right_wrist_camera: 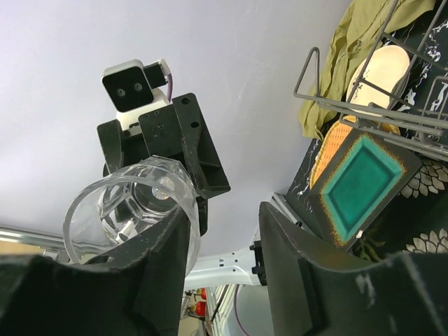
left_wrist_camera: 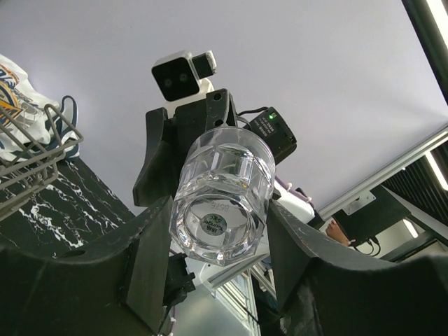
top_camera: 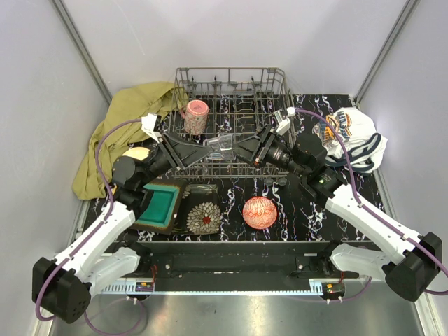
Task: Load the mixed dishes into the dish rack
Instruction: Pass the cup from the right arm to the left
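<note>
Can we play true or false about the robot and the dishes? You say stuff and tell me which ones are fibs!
1. The pink cup is in the dish rack. True.
2. The red bowl is in the rack too. False: it sits on the table, in front of the rack.
3. The clear glass is lying on the table. False: it is held up in the air over the rack.
4. The left gripper is closed on the glass. True.
5. The teal square plate is outside the rack. True.
</note>
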Tool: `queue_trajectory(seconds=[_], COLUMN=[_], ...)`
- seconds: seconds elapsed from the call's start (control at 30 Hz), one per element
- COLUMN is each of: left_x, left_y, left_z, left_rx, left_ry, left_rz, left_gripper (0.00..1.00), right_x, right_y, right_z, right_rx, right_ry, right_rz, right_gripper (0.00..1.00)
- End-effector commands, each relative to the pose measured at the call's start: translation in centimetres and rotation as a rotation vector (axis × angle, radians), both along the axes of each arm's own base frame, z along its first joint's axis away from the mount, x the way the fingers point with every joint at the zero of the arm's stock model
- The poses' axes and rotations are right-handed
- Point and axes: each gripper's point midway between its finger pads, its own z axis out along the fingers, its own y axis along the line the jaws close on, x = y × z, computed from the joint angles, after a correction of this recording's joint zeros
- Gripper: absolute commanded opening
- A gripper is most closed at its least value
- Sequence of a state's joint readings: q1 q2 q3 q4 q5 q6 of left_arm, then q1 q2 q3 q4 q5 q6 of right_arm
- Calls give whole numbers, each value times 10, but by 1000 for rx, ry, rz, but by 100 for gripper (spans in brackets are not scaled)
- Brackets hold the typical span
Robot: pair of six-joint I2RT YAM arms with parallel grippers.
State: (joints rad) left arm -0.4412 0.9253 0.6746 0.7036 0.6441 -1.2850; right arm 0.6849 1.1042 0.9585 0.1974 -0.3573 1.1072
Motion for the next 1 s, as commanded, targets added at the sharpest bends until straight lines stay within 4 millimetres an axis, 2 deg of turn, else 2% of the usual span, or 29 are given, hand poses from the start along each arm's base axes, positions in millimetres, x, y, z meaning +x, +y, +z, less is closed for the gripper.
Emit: queue_trajectory(seconds=[0.0,0.17,0.33,0.5,0.63,0.67,0.73,0.77,0.83,0.87,0.97], left_x=[-13,-8,-1,4,14,15,25,27,43,47,75], left_y=[4,1,-1,-2,-3,-3,-2,-2,2,5,23], left_z=[38,34,28,23,15,18,13,17,10,20,26], left_rx=[-58,-14,5,33,89,97,130,141,178,194,328], left_ry=[-120,-122,-122,-121,-105,-115,-112,-131,-107,-144,-174], left_rz=[-15,6,14,32,64,71,91,95,117,137,255], left_gripper=[0,0,0,0,0,0,0,0,0,0,0], right_x=[0,2,3,7,11,11,12,10,12,10,7], right_y=[-6,-15,-34,-63,-85,-89,-97,-100,-100,-100,-101], right_z=[13,14,24,35,37,37,31,29,13,10,-6], right_rx=[30,33,33,42,31,29,19,13,1,1,-12], right_ry=[-49,-61,-90,-119,-129,-132,-123,-118,-82,-75,-40], right_rz=[-17,-45,-77,-139,-210,-224,-257,-266,-271,-269,-268], right_gripper=[54,62,64,65,65,65,65,65,65,65,65])
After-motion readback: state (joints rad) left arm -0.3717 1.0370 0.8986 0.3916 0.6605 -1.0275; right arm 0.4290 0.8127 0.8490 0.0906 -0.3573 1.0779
